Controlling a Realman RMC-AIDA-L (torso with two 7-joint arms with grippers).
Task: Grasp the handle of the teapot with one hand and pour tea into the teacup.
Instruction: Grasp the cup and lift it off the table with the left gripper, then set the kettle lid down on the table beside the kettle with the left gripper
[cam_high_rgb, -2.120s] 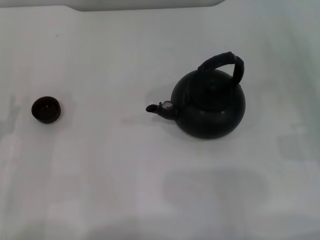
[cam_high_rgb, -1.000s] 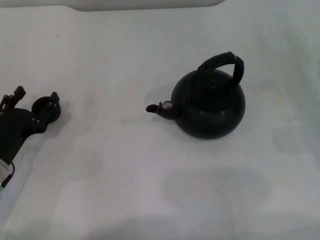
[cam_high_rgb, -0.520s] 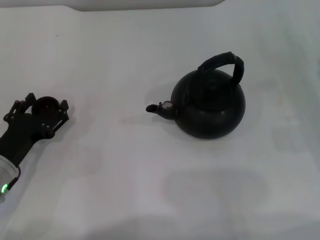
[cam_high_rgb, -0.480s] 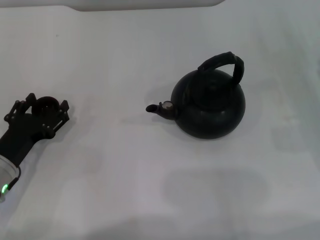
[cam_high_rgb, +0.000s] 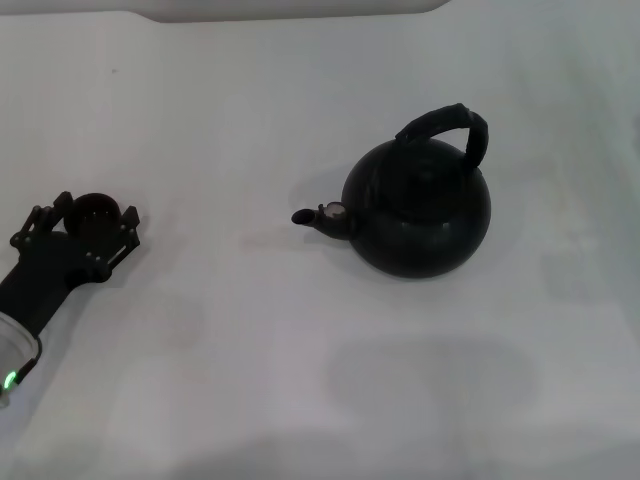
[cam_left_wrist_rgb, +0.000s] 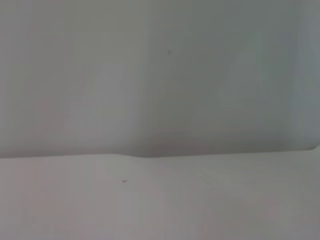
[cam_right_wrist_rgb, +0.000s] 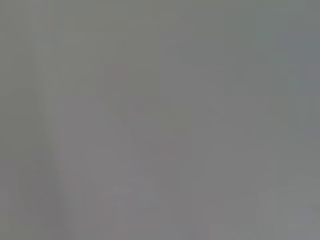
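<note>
White plain worktop (cam_high_rgb: 250, 380), nothing else on it but the task items. Large round squat black teapot (cam_high_rgb: 420, 215) sits right of centre, upright, short spout (cam_high_rgb: 318, 217) w/ a small pale spot pointing toward our left side. Its thick black arched handle (cam_high_rgb: 452, 128) loops over the top, nothing touching it.

Tiny round dark brown-black teacup (cam_high_rgb: 97, 212) is far left, well apart from the teapot, roughly in line w/ the spout. Our left gripper (cam_high_rgb: 85, 222), black-fingered, is right at the teacup w/ fingers spread open to either side of it, not clenched; we can't tell whether the pads touch the cup wall. Right gripper not visible in the head view, and both wrist views show only blank grey surface, no fingers.

Our read: early stage, pour not started; left arm looks set to take or steady the cup, teapot handle not yet grasped. To do it well, we'd say: close gently around the cup's middle, it's small and light so prob easy to tip or skid. Keep it upright, mouth open to the spout side. For the teapot, grasp at the handle's top of the arch so the pot hangs level, then tilt slowly toward the spout w/ the cup directly under it.
</note>
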